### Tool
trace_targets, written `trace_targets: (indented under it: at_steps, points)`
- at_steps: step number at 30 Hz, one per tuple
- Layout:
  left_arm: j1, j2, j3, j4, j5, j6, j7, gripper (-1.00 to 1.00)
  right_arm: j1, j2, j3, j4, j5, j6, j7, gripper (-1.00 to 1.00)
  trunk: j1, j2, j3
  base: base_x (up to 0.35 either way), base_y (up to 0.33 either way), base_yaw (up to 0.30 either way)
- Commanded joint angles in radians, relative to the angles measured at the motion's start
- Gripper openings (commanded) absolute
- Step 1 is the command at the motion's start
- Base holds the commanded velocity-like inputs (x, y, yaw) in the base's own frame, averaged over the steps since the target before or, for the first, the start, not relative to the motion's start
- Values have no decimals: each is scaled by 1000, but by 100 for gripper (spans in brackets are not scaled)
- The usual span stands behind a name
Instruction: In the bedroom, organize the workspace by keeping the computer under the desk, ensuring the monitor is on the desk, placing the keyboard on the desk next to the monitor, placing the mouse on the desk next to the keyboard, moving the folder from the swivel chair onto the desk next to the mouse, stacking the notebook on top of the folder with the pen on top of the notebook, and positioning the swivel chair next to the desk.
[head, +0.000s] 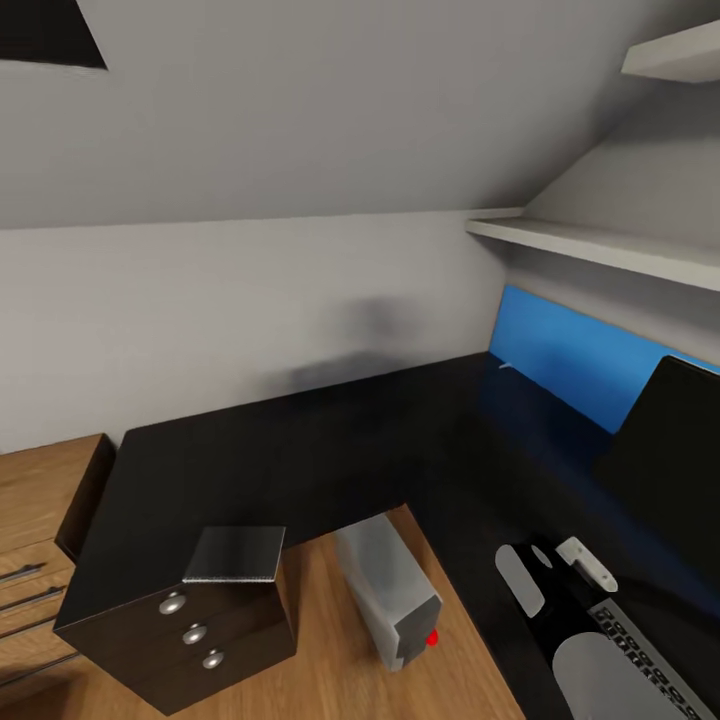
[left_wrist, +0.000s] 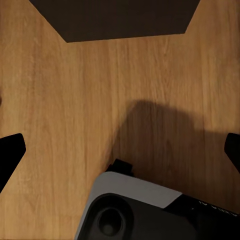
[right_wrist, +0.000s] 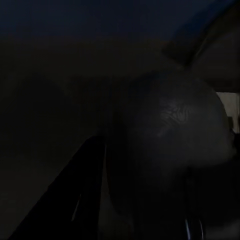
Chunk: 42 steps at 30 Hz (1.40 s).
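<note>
The L-shaped black desk (head: 300, 450) with its blue back panel stands ahead. The monitor (head: 668, 460) stands on the desk at the right edge of the head view. The keyboard (head: 655, 672) lies in front of it, partly covered by my right arm (head: 560, 610). The grey computer (head: 388, 590) stands on the floor in the desk's inner corner. The dark grey notebook (head: 236, 555) lies on the desk end above the drawers. The pen (head: 506, 365) lies near the blue panel. My right gripper (right_wrist: 150, 165) seems shut on a rounded dark mouse (right_wrist: 172, 130). My left gripper (left_wrist: 120, 150) is open over the wood floor.
A light-wood dresser (head: 40, 530) stands left of the desk. White wall shelves (head: 600, 245) hang over the desk's right wing under the sloped ceiling. My base (left_wrist: 135, 210) shows in the left wrist view, with a dark panel (left_wrist: 125, 20) beyond.
</note>
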<state>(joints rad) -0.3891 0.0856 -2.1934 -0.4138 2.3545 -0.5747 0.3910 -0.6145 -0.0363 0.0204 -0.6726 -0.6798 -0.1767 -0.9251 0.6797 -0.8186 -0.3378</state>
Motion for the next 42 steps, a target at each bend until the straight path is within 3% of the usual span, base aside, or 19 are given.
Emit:
trace_targets:
  at_steps: [1,16,42]
  points:
    - [-2,0,-8,-4,2,-7,6,100,-1,-9,-9,-1,-11,-11,1,-100,4,-8,-5,0,0,0]
    - [-2,0,-8,-5,2,-8,6,100,-1,-13,-14,-7,-13,-12,0,-100,8,-15,-8,0,0,0]
    - [-2,0,-8,-4,2,-8,6,100,-1,-11,-7,-7,-8,-15,0,-100,108,-197,-89,0,0,0]
